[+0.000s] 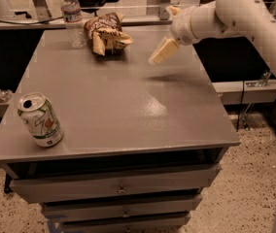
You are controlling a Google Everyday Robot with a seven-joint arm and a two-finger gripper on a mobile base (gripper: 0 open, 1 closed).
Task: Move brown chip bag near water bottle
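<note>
**Chip bag lies beside the bottle at the far edge; gripper hangs off to the right**

You'll find the brown chip bag (pixel 106 33) lying crumpled on the grey surface (pixel 128 106), close to the far edge and toward the far-left corner. The water bottle (pixel 72 18) stands upright just to its left, nearer that corner. The two are just beside each other, and you cannot tell whether they touch.

Your gripper (pixel 157 56) hangs above the surface near the far-right corner, well apart from the bag. It is tilted so that its pale tip points down and toward the left. From this angle the jaws read as two fingers, so you can tell they are parted wide. The bag sits clear of them. The white arm (pixel 235 8) reaches in from the right side, past the right edge.

Near the front-left corner a green-and-white soda can (pixel 40 119) stands with its opened top showing, leaning slightly, far from both the bag and the bottle. Below the front edge you can see a stack of grey drawers (pixel 118 188).
</note>
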